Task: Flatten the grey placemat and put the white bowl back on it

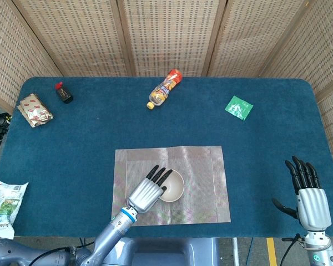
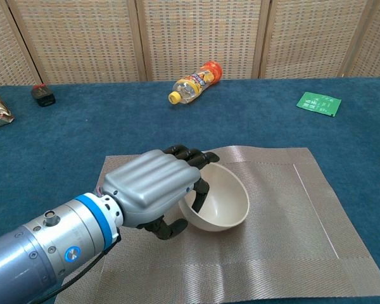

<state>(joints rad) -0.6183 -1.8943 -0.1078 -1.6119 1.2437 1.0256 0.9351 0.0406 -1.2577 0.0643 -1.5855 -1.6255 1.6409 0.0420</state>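
Gripping the white bowl point(image 1: 172, 186) by its near rim over the middle of the flat grey placemat point(image 1: 205, 172), the left hand point(image 1: 146, 194) leaves mat margin all round, while the right hand point(image 1: 311, 205), fingers spread and empty, hovers by the table's point(image 1: 100, 133) right edge.

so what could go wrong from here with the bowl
The left hand grips the white bowl by its rim, tilted in the chest view; letting go now might make it rock or roll. The grey placemat looks slightly rippled near its far edge, so dragging the fingers away could wrinkle it again.
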